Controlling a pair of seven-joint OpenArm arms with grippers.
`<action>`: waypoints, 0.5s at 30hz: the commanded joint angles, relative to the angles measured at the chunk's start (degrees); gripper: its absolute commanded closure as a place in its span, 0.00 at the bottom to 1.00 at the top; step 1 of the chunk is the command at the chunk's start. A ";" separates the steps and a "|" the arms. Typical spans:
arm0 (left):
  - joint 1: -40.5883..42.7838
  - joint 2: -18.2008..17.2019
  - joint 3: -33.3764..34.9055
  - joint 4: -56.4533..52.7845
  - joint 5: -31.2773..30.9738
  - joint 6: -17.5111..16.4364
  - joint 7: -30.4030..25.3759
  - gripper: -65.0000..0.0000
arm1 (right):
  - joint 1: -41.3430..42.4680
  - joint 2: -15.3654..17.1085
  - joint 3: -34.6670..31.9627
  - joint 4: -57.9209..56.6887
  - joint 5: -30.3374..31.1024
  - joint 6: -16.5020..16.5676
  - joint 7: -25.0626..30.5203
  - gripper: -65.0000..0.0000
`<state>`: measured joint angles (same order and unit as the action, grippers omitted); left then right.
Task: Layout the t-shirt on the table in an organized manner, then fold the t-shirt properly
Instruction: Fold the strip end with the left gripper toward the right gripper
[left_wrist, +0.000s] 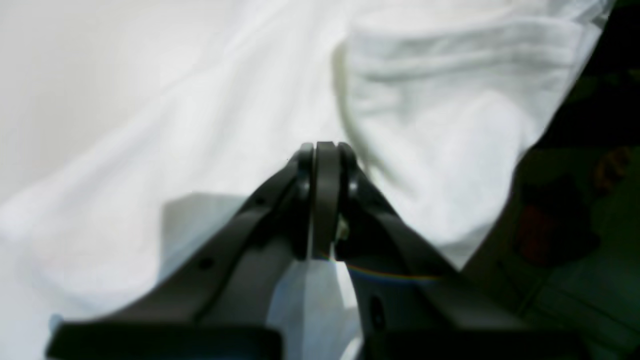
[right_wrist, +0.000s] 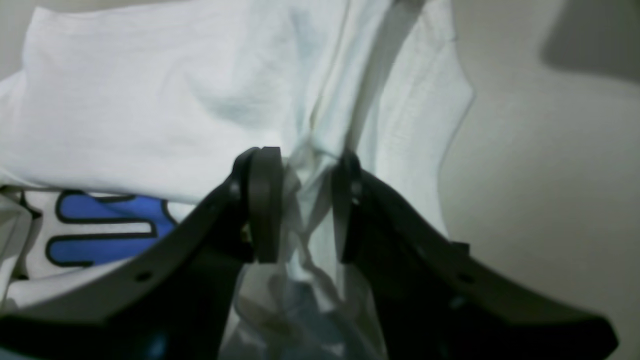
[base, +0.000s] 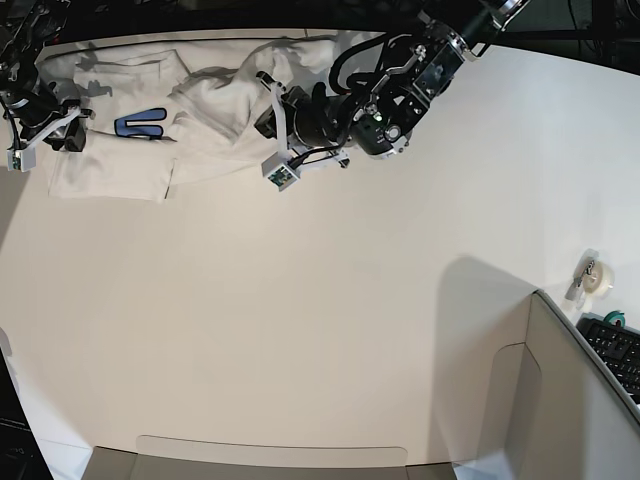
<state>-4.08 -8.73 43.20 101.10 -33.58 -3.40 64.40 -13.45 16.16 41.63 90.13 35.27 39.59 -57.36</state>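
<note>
Well, on the far left we see the right gripper (base: 70, 132) down at the white t-shirt (base: 120, 165). Its fingers are apart, with a bunched fold of cloth between them, but we cannot tell if they pinch it. The shirt lies by the far edge of the table (base: 250, 300), from the left side to the middle. It is all bumpy and folded over, and we see a bit of blue print with black lines near the right gripper.

Low on the left, past the table, we see something black (base: 15, 445). The table is big, smooth and pale, and its far edge makes a gentle curve. Behind that edge the room is very dark.

Near the middle we find the left gripper (left_wrist: 326, 147). It is shut tight, with its tips together over the right part of the shirt. Past the cloth there, we see a dark green floor (left_wrist: 565, 305) and a blurry red thing (left_wrist: 542, 235).

More to the right, a soft grey shadow (base: 470, 350) lies on the table. Next to it stands a grey panel (base: 575, 400), like the side of a box. Behind the panel we spot a pale, round thing (base: 597, 278), a little green thing (base: 614, 318) and black keys (base: 615, 350).
</note>
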 joint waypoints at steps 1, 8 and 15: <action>-0.54 0.34 0.54 0.83 -0.57 -0.25 -0.71 1.00 | 0.31 1.11 0.18 0.82 0.73 0.41 1.06 0.73; -0.45 0.78 6.78 4.88 -1.01 -0.78 -0.62 1.00 | 0.31 1.11 0.18 0.82 0.73 0.41 1.06 0.73; -0.80 0.51 14.51 11.03 -1.19 -5.79 -0.09 1.00 | 0.31 1.11 0.18 0.82 0.73 0.41 1.06 0.73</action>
<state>-4.16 -8.45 57.89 110.96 -34.44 -9.98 65.36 -13.45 16.16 41.63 90.13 35.27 39.59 -57.36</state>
